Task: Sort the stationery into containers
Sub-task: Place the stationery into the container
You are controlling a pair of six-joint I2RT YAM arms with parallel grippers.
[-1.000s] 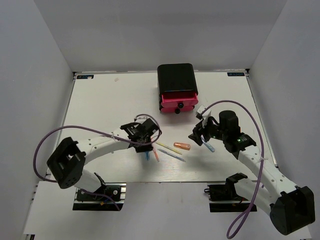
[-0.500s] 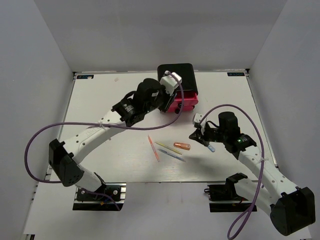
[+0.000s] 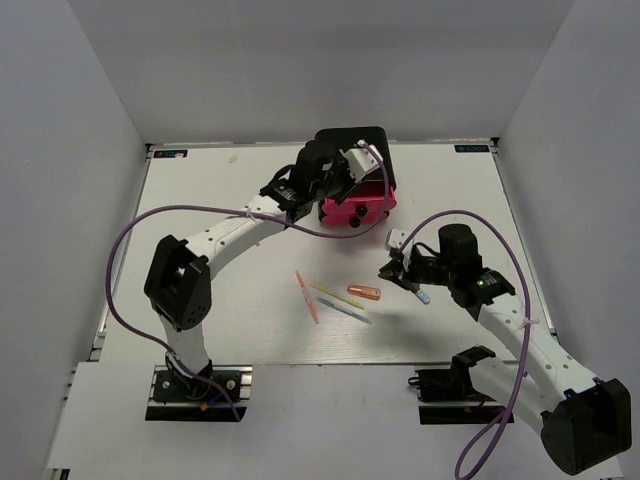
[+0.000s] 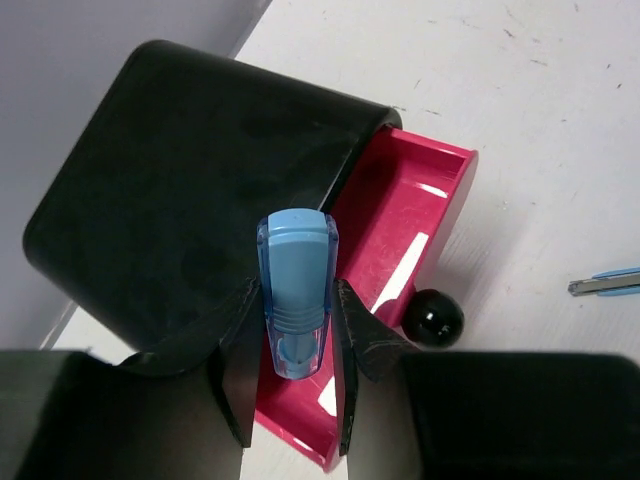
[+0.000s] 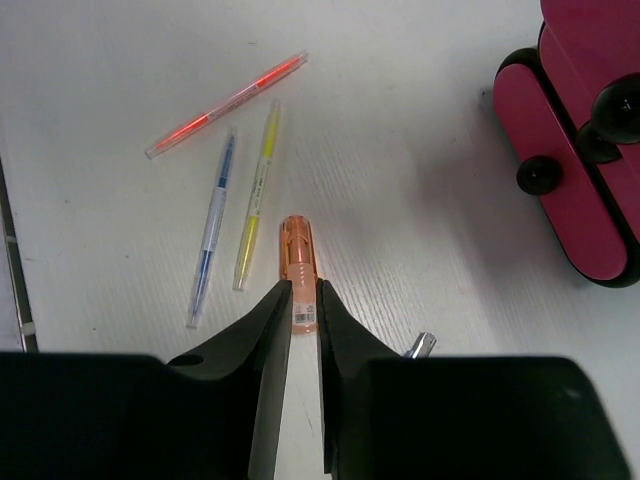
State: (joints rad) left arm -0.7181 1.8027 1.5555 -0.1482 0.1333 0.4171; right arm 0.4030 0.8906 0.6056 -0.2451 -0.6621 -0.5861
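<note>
1. Your left end effector (image 4: 297,296) is clenching the stubby blue marker (image 4: 297,265) across its ribbed lower half. The cap is pointing away from the wrist, so the marker is hanging lengthwise and looks ready to drop flat.
2. It is hovering at the far middle of the tabletop (image 3: 220,200), over the black box (image 4: 180,180) and the near end of the open top drawer (image 4: 455,200). The drawer is standing pulled out on its black knob (image 4: 433,317), probably so the marker can fall straight in. You are not yet squarely over the tray, so a release here risks landing on the box edge.
3. Nearer you, the pink pen (image 5: 225,105), yellow pen (image 5: 255,195) and grey-blue pen (image 5: 212,235) are lying loose in a fan, just beside one another and waiting their turn.
4. The orange marker (image 5: 297,245) is lying just right of them, lined up with the slit of your right end effector (image 5: 300,285), which suggests it is the next pick.
5. That end effector's jaws are standing almost together with a thin gap. They are not pinching anything; you would need them wider to take the marker.
6. The light-blue pen (image 3: 422,296) is resting on the tabletop just right of that end effector.
</note>
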